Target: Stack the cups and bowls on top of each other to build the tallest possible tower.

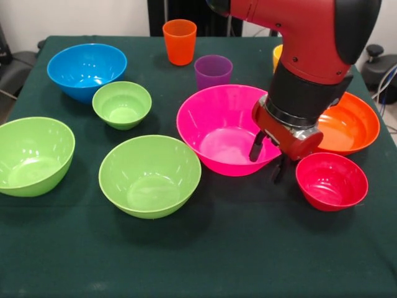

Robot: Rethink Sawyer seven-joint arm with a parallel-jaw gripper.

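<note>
My gripper (267,159) is open at the near right rim of the large pink bowl (217,127); one finger (256,147) is inside the bowl and the other just outside. The small red bowl (331,181) sits right beside it, with the orange bowl (353,124) behind. Three lime green bowls (150,176) (34,155) (122,104) and a blue bowl (87,69) stand to the left. At the back are the orange cup (180,41) and purple cup (213,71); the yellow cup (276,57) is mostly hidden by my arm. No tower is in view; each piece stands alone.
Everything rests on a dark green cloth-covered table (236,248). My red and black arm (310,68) hangs over the right half, covering part of the orange bowl. A broad strip of cloth runs along the near edge.
</note>
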